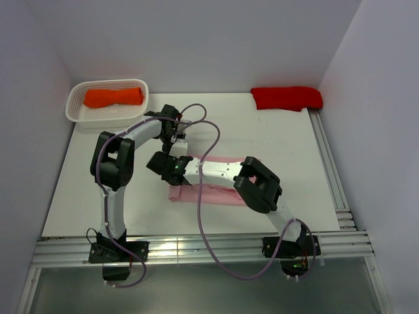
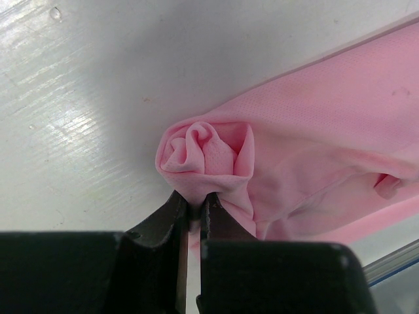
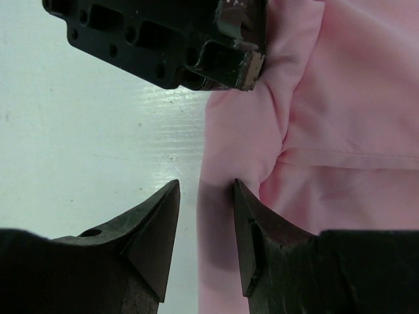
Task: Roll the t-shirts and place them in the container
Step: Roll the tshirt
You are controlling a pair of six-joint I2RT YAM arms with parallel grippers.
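White table [image 1: 275, 140] between pale walls [image 1: 196, 39]

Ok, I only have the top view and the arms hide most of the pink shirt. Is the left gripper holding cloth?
Observer: Yes, the left gripper is shut on the pink t-shirt, pinching its rolled end.
Operator: And the right?
Observer: The right gripper is open, jaws straddling the shirt's edge, one finger over bare table.
Operator: How much is rolled?
Observer: Only a small spiral at that end; the rest lies unrolled.
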